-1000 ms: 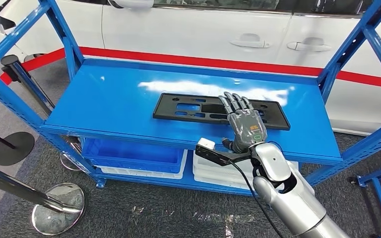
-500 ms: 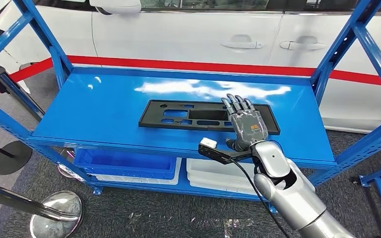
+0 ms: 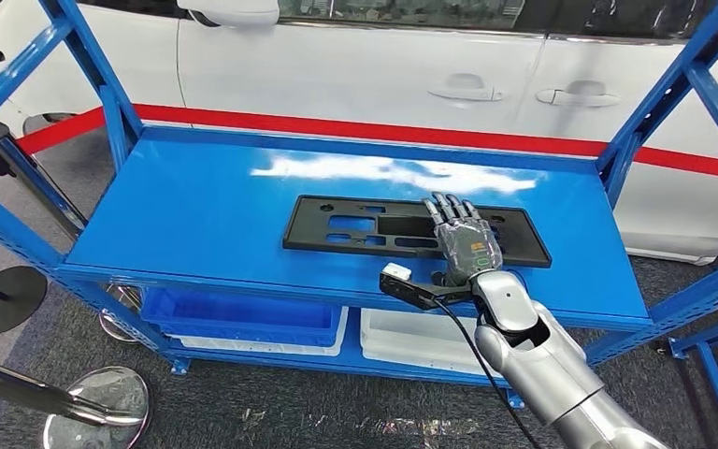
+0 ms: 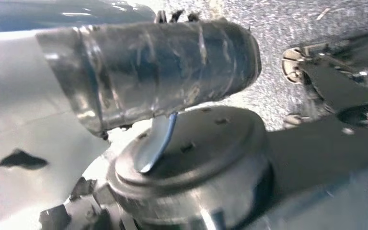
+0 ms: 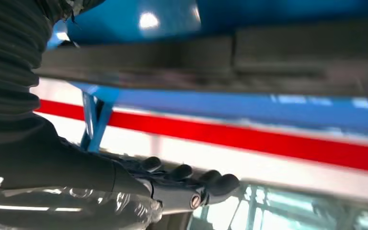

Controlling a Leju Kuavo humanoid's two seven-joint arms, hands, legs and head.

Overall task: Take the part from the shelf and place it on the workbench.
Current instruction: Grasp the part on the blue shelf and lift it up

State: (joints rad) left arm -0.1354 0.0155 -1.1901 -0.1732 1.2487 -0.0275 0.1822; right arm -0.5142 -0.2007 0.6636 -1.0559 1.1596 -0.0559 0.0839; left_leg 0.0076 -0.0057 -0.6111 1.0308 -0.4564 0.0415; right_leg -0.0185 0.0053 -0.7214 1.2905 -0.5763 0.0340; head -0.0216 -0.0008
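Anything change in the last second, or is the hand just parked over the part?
The head camera shifted a little, so the whole scene slid. The right robot hand stays flat over the black part, fingers extended, not gripping. The part still lies flat on the blue shelf.

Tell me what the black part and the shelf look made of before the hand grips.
The black part looks like moulded plastic: matte, thin, with cut-out slots. The shelf looks like painted steel: glossy blue with bright glare. The right hand is over the part's right half.

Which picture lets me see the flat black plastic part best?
The head view: the whole flat black plastic part lies on the blue shelf. The right wrist view shows a blurred dark strip; the left wrist view faces the floor.
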